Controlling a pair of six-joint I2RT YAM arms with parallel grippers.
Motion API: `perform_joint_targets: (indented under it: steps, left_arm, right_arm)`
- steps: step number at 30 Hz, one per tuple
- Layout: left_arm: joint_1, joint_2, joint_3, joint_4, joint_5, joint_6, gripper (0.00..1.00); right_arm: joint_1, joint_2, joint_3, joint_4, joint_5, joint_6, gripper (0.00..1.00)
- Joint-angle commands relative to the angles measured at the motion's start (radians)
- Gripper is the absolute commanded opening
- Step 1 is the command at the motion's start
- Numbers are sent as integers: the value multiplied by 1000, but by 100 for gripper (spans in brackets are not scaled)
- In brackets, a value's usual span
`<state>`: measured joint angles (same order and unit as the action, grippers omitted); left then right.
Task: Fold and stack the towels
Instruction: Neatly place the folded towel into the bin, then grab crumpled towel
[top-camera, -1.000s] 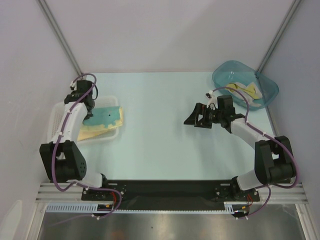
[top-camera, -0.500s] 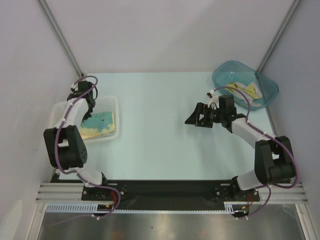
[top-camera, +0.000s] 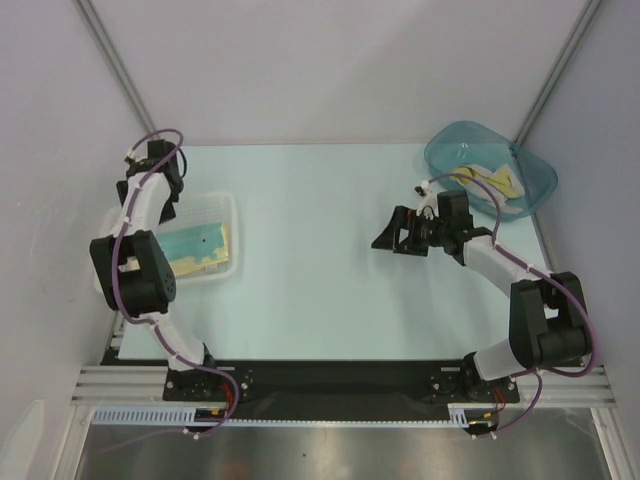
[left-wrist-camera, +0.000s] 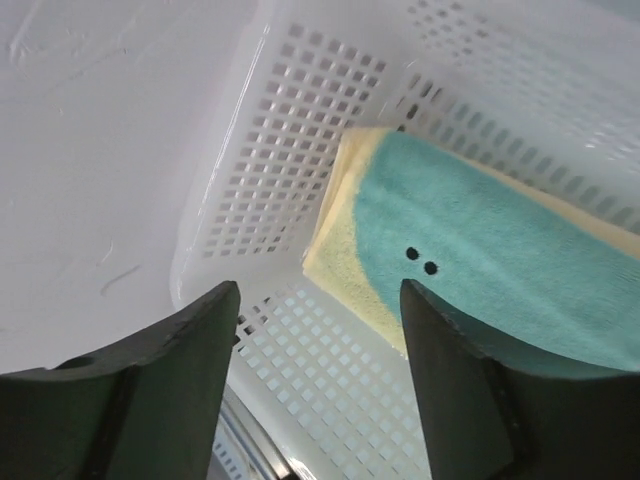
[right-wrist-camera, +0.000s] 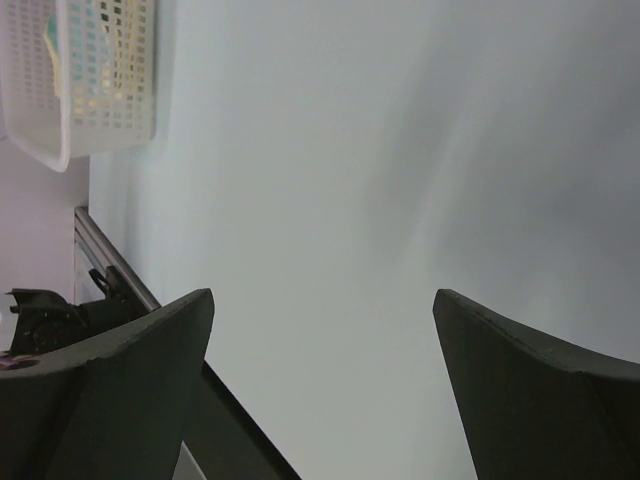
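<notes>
A folded teal and pale yellow towel (top-camera: 197, 245) lies flat in the white mesh basket (top-camera: 226, 210) at the left of the table. In the left wrist view the same towel (left-wrist-camera: 500, 260) shows two small black dots, and its yellow edge faces the basket wall (left-wrist-camera: 290, 130). My left gripper (top-camera: 170, 195) hangs open just above the basket's far left corner, and nothing sits between its fingers (left-wrist-camera: 190, 350). More towels (top-camera: 488, 180), yellow and pale, lie crumpled in the teal tub (top-camera: 450, 145) at the far right. My right gripper (top-camera: 385, 238) hovers open and unladen over mid-table, right of centre.
The basket (right-wrist-camera: 90, 70) appears small at the top left of the right wrist view, beyond bare table. The black rail (top-camera: 330, 375) carrying the arm bases runs along the near edge. Grey walls close in the back and both sides.
My left gripper has opened and let go of the teal towel, then drawn back toward the far left. The towel hung over the basket's right rim and now lies inside. The right arm stayed still.
</notes>
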<state>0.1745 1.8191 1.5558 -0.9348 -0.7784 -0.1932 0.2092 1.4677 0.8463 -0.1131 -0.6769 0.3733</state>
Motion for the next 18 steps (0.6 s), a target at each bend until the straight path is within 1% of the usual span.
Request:
perform_joint_targets:
  steps: [1, 2, 4, 5, 6, 7, 8, 9, 10, 11, 12, 13, 14, 15, 17, 18]
  left_arm:
    - [-68, -92, 50, 13, 65, 1, 74]
    - [-108, -104, 50, 22, 91, 8, 76]
    - [-151, -144, 62, 48, 163, 21, 76]
    - [-217, -164, 56, 68, 241, 35, 76]
    - [-252, -197, 52, 100, 260, 40, 77]
    - [-294, -216, 43, 117, 281, 63, 78]
    - [-369, -231, 38, 132, 300, 64, 78]
    - [-404, -245, 36, 157, 324, 64, 80]
    - [-440, -280, 32, 175, 349, 70, 82]
    - [-504, -294, 24, 189, 373, 64, 86]
    - [-535, -311, 21, 215, 449, 67, 97]
    - [-562, -340, 1, 235, 477, 61, 100]
    - [-614, -360, -16, 260, 517, 66, 100]
    - [-638, -374, -31, 293, 575, 81, 100]
    - [-670, -409, -75, 315, 622, 64, 100]
    - [-670, -426, -95, 364, 658, 54, 100]
  right_arm:
    - [-4, -32, 59, -33, 74, 2, 100]
    - [-4, -36, 68, -40, 95, 16, 100]
    - [-4, -56, 103, -66, 173, 58, 100]
    - [-4, -66, 121, -75, 209, 67, 100]
    - [-4, -81, 141, -114, 300, 73, 100]
    - [-2, -87, 163, -135, 353, 73, 100]
    - [-4, -89, 222, -154, 408, 64, 100]
    - [-5, -86, 255, -187, 531, 55, 100]
    - [-7, -66, 298, -207, 595, 41, 100]
    - [-16, -46, 342, -233, 650, 6, 100]
    - [-24, -24, 441, -278, 756, -8, 100]
    - [-31, 24, 483, -292, 799, -25, 100]
    - [-62, 49, 522, -302, 833, -36, 100]
    - [-80, 74, 593, -307, 871, -42, 100]
    - [-119, 155, 644, -303, 895, -54, 100]
    - [-151, 187, 668, -306, 927, -65, 100]
